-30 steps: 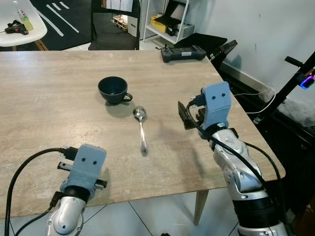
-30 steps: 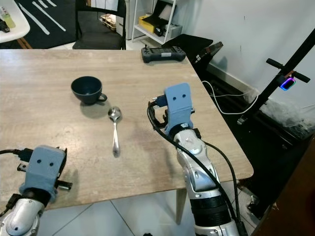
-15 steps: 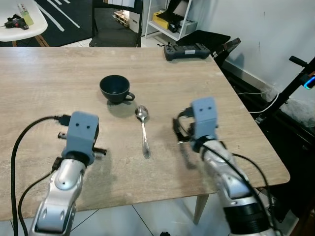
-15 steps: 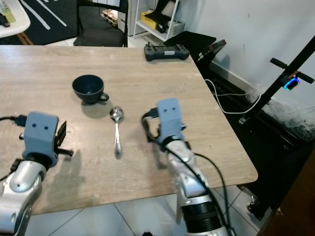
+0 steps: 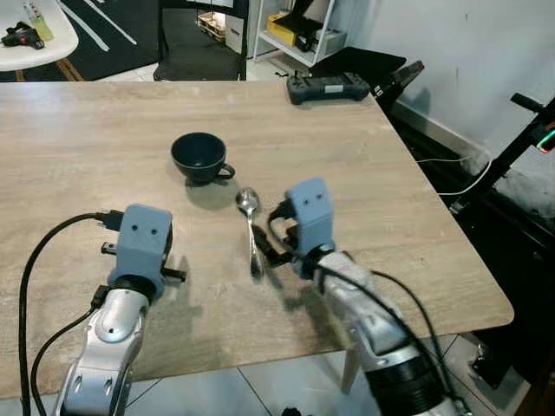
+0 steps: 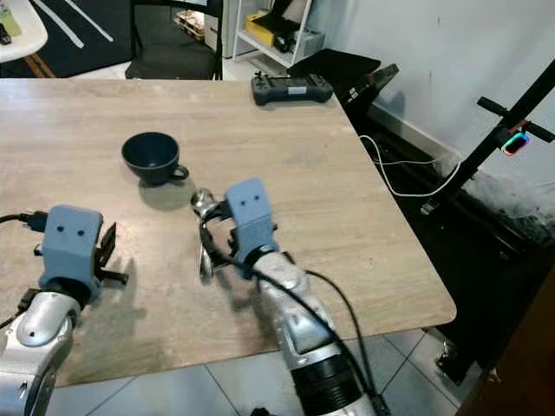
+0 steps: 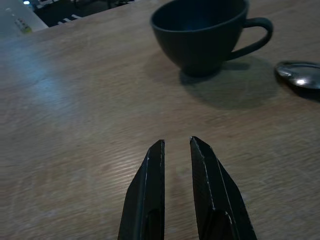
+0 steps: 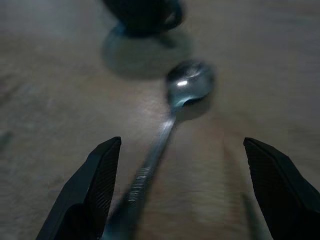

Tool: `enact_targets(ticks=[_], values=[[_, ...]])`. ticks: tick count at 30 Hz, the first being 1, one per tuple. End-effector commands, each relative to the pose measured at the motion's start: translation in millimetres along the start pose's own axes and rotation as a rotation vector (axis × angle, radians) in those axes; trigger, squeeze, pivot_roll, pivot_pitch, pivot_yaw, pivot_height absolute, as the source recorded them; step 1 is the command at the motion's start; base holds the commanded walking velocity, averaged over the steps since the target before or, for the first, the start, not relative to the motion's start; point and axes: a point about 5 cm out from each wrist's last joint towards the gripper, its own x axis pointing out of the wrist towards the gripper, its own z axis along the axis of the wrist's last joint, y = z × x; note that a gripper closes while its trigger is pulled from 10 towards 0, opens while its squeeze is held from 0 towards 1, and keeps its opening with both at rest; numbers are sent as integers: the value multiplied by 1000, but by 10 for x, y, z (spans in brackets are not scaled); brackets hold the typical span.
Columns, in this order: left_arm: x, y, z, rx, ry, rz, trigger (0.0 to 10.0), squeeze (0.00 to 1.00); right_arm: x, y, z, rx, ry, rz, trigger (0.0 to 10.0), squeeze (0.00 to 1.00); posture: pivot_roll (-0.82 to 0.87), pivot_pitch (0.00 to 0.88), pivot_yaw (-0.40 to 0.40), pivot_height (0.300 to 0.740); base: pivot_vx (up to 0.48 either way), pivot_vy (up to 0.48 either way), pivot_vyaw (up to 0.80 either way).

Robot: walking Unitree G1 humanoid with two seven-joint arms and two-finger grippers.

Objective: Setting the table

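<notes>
Pale wooden tabletop point(image 5: 104, 130), wood grain running side to side. Near the far right corner, a black handheld controller point(image 5: 328, 87), well apart from everything else. Beyond the far left corner, part of a white chair seat point(image 5: 39, 39); beyond the far edge, a dark rug and a white shelving unit point(image 5: 303, 30). Past the right edge, a white cable point(image 5: 460, 186) trailing on the floor by a black stand.

Toward the middle of the tabletop, a dark blue cup point(image 5: 199, 157), upright, handle turned toward the right edge. Just beside it, on the near-right, not touching, a silver spoon point(image 5: 251, 227) lying flat: bowl toward the cup and the far edge, long handle running straight toward the near edge.

Right gripper point(image 8: 175, 190) low over the near end of the spoon's handle, black fingers point(image 8: 95, 185) spread wide, one on each side of the handle, gripping nothing. Straight ahead of it in the wrist view, the spoon's bowl, then the blurred cup behind.

Left gripper point(image 7: 176, 165) hovering near the near left corner, fingers almost together with a narrow slit between, nothing held. Aimed toward the cup, bare wood in between. A black cable point(image 5: 39, 277) looping off its blue wrist housing.
</notes>
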Motion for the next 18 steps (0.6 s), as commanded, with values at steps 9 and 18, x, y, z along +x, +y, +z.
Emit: enact_targets(ticks=[9,18], values=[[-449,50,233,-42,14,-530,10000,0,93,141,-119,13,50,-47,10000,0,144,151,-4,740,0,0,0],[-757,66,274,-35,96,-810,10000,0,125,81,-198,38,88,-93,10000,0,147,154,0,740,0,0,0]])
